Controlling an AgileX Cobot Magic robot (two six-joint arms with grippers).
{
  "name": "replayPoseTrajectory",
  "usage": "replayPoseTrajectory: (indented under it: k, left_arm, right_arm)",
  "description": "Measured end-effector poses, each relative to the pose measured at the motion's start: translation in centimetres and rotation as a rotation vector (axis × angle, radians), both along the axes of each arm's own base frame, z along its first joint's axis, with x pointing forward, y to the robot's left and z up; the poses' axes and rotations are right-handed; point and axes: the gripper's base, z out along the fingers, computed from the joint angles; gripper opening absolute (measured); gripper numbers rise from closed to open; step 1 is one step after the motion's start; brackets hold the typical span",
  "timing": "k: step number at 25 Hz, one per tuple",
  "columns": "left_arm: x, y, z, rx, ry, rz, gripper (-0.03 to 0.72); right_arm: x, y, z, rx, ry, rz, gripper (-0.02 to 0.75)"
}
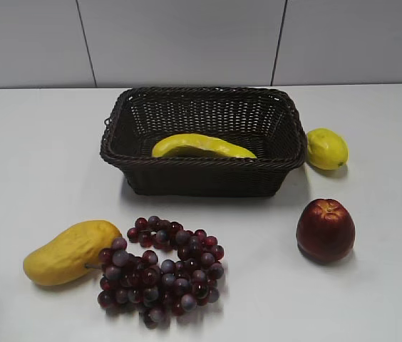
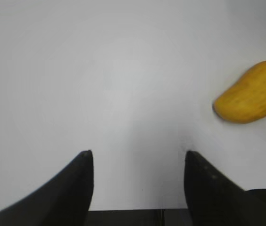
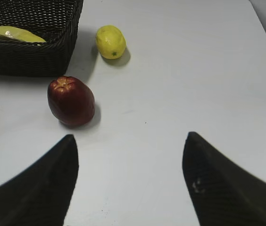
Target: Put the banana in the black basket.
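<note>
The banana (image 1: pixel 201 147) is long, curved and yellow. It lies inside the black basket (image 1: pixel 204 179), near the front wall. Both also show at the top left of the right wrist view, the banana (image 3: pixel 11 34) inside the basket (image 3: pixel 29 59). My left gripper (image 2: pixel 137 153) is open and empty over bare white table. My right gripper (image 3: pixel 130 136) is open and empty over bare table, in front of the apple. Neither gripper shows in the exterior view.
A mango (image 1: pixel 69 251) and a bunch of dark red grapes (image 1: pixel 162 269) lie at the front left. The mango also shows in the left wrist view (image 2: pixel 253 93). A red apple (image 1: pixel 325 229) and a lemon (image 1: pixel 326 148) sit right of the basket.
</note>
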Motion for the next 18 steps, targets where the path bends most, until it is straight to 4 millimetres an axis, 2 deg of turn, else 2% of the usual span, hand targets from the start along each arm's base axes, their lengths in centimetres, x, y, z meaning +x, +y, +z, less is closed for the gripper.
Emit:
replayPoseTrajectory:
  k: [5,9,13,18]
  left_arm:
    - [-5.4,0.1,-1.0,-0.001,-0.146,0.0,0.577]
    - [-8.6,0.1,-2.3,0.0,-0.218,-0.003,0.575]
    - [-10.5,0.1,-3.3,-0.001,-0.29,-0.004,0.575]
    - [-11.9,0.1,-4.5,-0.002,-0.341,-0.004,0.57]
  right_arm:
    - [0.0,0.0,0.0,0.0,0.0,0.0,0.52]
    - [0.0,0.0,0.0,0.0,0.0,0.0,0.52]
    - [0.0,0.0,0.0,0.0,0.0,0.0,0.52]
    - [0.0,0.0,0.0,0.0,0.0,0.0,0.52]
